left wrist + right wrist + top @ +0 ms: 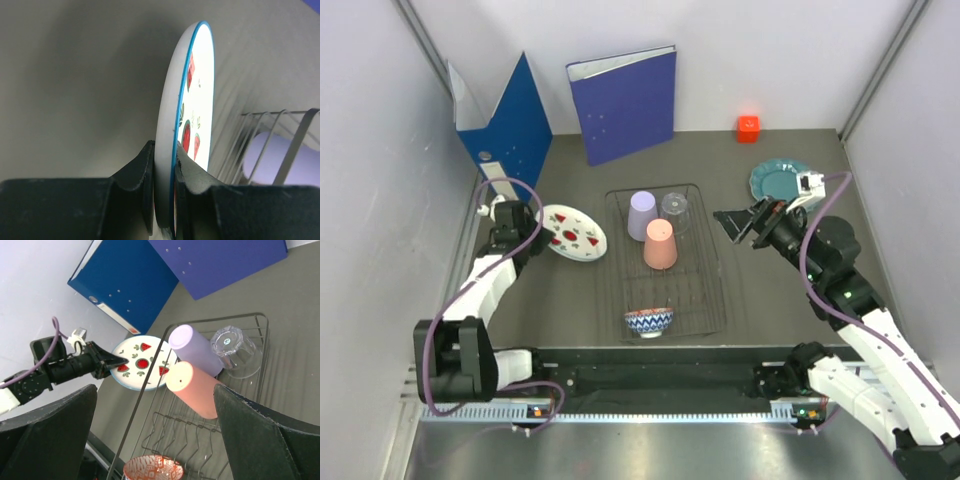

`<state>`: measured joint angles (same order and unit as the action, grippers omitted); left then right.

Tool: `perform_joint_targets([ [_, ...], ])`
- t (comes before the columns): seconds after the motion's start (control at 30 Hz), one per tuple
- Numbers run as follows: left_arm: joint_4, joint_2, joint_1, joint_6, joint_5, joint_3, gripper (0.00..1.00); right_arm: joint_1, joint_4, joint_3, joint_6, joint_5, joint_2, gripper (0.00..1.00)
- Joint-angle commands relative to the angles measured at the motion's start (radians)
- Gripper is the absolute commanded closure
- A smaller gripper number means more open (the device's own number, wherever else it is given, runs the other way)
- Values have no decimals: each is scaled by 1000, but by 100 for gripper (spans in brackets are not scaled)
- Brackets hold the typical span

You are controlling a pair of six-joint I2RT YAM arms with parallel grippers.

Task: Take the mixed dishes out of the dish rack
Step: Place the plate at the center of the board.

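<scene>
The white plate with red wedge marks (575, 233) is left of the dish rack (612, 250), tilted, with my left gripper (532, 226) shut on its rim (165, 170). Inside the rack stand a lavender cup (641, 214), a clear tumbler (675, 211) and a pink cup (660, 244), all upside down, and a patterned bowl (649, 321) sits at the near end. The teal plate (778, 181) lies on the table to the right of the rack. My right gripper (738, 228) hangs open above the rack's right side, and its wrist view shows the pink cup (197, 390) between the wide fingers.
Two blue binders (505, 115) (625, 100) lean against the back wall. A small red cube (748, 125) sits at the back right. Light walls close in the table on both sides.
</scene>
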<state>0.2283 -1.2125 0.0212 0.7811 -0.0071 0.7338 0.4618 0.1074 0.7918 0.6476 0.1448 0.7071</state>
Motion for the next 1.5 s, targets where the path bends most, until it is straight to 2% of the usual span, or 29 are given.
perform_joint_targets([
  [0.0, -289, -42, 14, 79, 98, -5, 100, 0, -58, -16, 1, 12, -17, 0],
  [0.17, -290, -142, 32, 95, 134, 1, 100, 0, -63, -28, 3, 13, -17, 0],
  [0.27, -228, -209, 39, 70, 121, 38, 100, 0, -49, -28, -2, 10, -17, 0],
  [0.43, 52, -350, 40, 15, 36, 154, 100, 0, -40, -37, -8, 1, -14, 0],
  [0.53, 129, -406, 39, -6, -20, 190, 100, 0, -35, -40, -8, 1, -9, 0],
  [0.87, 224, -409, 40, -78, -93, 153, 100, 0, -20, -52, -16, -1, -3, 0],
  [0.93, 172, -371, 55, -85, -53, 125, 100, 0, -23, -62, -19, -2, -12, 0],
  [1.07, 5, -318, 80, -85, 201, 41, 100, 0, -43, -78, -11, 10, -9, 0],
  [1.1, 3, -317, 82, -80, 203, 39, 100, 0, -43, -78, -9, 16, -9, 0],
  [1.3, 147, -315, 123, -103, 70, 82, 100, 0, -37, -82, -16, 9, -27, 0],
  [1.47, 219, -323, 174, -117, 16, 101, 100, 1, -63, -104, 0, 22, -24, 0],
])
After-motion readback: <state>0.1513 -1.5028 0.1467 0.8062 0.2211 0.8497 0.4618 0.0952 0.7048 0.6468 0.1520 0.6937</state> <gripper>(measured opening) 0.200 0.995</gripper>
